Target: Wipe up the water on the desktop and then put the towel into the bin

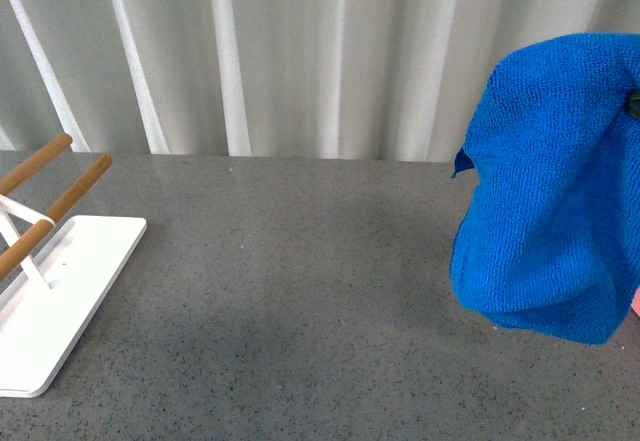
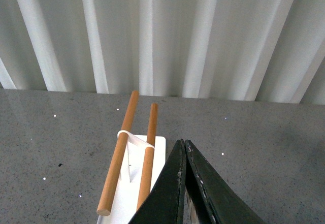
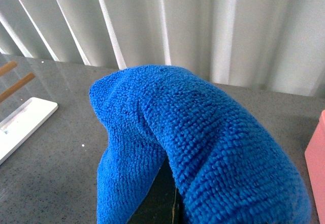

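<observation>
Front view, starting at the desk's left edge: a white tray (image 1: 70, 291) with wooden rods (image 1: 62, 204) stands there, apart from the task's things. The left wrist view shows the left gripper (image 2: 183, 144) short of this tray and to its right, its two dark jaws pressed together with nothing between them.

Across the middle, the desktop (image 1: 300, 291) is bare grey speckled stone. No puddle or wet sheen can be made out on it, so the wiping looks finished, though a thin film would be hard to see here.

Toward the right edge the towel (image 1: 550, 191) hangs in the air, clear of the desk. It is bright blue fuzzy microfibre, bunched into a rounded hood with loose folds drooping below. It drapes over the right gripper (image 3: 170, 203), hiding most of it; since the cloth is carried aloft, the jaws are judged clamped on it.

At the far right edge only a salmon-pink sliver of the bin (image 3: 316, 153) shows. What is left: carry the towel over the bin and let it go
</observation>
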Motion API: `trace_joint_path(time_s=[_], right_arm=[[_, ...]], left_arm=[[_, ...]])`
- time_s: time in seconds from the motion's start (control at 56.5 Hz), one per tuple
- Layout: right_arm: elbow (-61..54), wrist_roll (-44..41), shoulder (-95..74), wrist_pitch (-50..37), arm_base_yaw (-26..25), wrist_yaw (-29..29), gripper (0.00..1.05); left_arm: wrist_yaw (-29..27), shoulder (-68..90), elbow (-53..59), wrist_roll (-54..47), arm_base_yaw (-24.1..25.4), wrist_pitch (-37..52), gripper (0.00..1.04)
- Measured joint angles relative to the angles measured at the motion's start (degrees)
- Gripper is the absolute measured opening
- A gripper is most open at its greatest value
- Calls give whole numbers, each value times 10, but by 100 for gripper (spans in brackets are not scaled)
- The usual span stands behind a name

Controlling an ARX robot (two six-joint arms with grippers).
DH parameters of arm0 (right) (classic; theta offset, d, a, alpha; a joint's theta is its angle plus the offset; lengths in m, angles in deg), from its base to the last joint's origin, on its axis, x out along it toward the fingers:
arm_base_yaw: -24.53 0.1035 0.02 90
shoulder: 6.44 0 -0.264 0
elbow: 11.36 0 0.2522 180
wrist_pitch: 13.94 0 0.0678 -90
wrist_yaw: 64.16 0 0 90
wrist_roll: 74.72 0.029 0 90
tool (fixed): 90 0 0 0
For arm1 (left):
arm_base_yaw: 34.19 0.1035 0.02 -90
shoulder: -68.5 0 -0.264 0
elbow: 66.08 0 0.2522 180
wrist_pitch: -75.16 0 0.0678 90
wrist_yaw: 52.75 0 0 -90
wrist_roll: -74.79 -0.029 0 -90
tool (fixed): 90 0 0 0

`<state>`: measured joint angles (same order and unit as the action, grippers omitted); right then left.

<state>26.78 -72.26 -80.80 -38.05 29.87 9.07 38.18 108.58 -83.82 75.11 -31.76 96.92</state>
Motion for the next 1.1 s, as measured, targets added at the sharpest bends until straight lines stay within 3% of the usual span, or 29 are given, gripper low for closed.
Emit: trace_joint_path(time_s=[0.159, 1.097], right_arm=[[1, 0, 0, 8, 11, 13, 4], [13, -16, -1, 42, 24, 32, 4]], left_arm=[[-8, -47, 27, 0, -24, -11, 4], [-9, -273, 27, -1, -24, -225, 4]])
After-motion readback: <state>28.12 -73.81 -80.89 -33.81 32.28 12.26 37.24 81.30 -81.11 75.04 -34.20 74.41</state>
